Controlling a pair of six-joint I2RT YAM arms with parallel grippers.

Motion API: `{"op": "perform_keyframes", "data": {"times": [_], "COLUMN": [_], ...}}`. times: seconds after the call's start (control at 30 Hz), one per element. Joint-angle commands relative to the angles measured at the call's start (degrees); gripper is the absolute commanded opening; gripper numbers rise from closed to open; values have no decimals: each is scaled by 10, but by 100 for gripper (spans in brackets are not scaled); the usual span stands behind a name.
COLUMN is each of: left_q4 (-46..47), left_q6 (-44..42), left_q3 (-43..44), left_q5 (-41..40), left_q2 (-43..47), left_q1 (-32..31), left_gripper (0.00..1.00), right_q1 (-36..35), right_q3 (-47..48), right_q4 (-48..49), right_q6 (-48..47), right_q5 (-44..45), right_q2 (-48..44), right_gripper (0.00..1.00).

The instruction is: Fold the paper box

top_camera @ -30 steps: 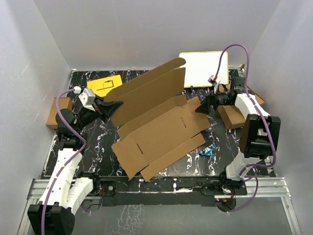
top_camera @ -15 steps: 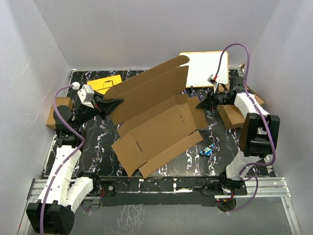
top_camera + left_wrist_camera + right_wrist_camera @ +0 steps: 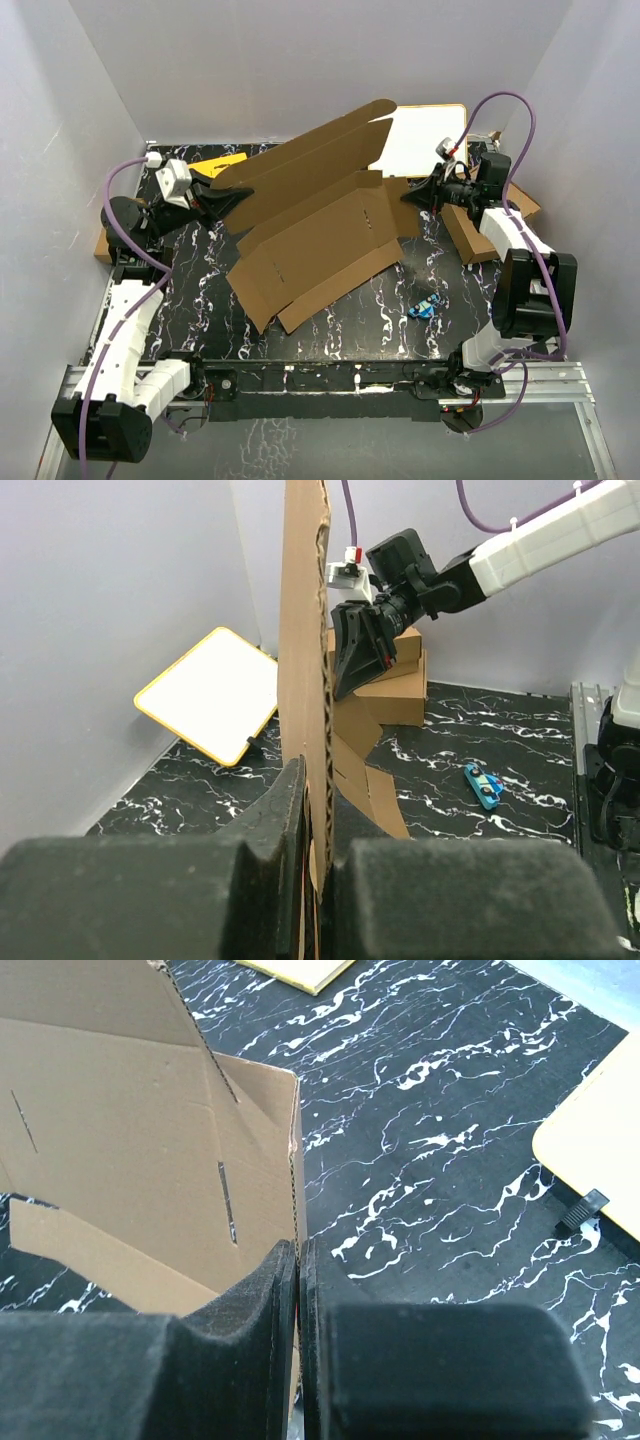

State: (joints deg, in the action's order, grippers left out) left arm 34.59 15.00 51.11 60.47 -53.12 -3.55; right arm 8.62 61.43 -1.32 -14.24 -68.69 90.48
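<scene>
Left jaws pinch the box (image 3: 320, 235) by its rear panel, right jaws its right flap. Box sits mid-frame on the counter (image 3: 375, 322). Raising walls; next I'd crease that flap inward.

Noted: the paper box (image 3: 320, 235) is plain brown with dark slots. The table (image 3: 400, 335) is black marble, white veining. Behind the black left gripper (image 3: 238, 200), a yellow card (image 3: 222, 164). Past the black right gripper (image 3: 408, 198), a white board (image 3: 425, 135), yellow-rimmed. Purple cables (image 3: 505, 95); small blue object (image 3: 428, 305).
</scene>
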Motion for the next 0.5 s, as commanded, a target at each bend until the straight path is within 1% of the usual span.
{"op": "perform_keyframes", "data": {"times": [0.0, 0.1, 0.17, 0.23, 0.33, 0.47], "left_q4": [61, 93, 58, 11, -10, -37], "left_q6": [50, 118, 139, 142, 173, 215], "left_q3": [23, 10, 7, 9, 5, -1], "left_q5": [41, 24, 13, -8, -32, -63], "left_q2": [-32, -35, -29, -16, -3, 3], "left_q1": [-1, -1, -1, -1, -1, -1], "left_gripper": [0, 0, 0, 0, 0, 0], "right_q1": [-8, -9, -9, -10, -9, -10], "right_q3": [-26, -39, -66, -98, -133, -164], "right_q4": [256, 285, 318, 356, 397, 420], "right_q6": [100, 103, 103, 107, 112, 115], "right_q5": [9, 22, 27, 28, 33, 40], "right_q2": [19, 23, 8, -13, -32, -43], "right_gripper": [8, 8, 8, 8, 8, 8]}}
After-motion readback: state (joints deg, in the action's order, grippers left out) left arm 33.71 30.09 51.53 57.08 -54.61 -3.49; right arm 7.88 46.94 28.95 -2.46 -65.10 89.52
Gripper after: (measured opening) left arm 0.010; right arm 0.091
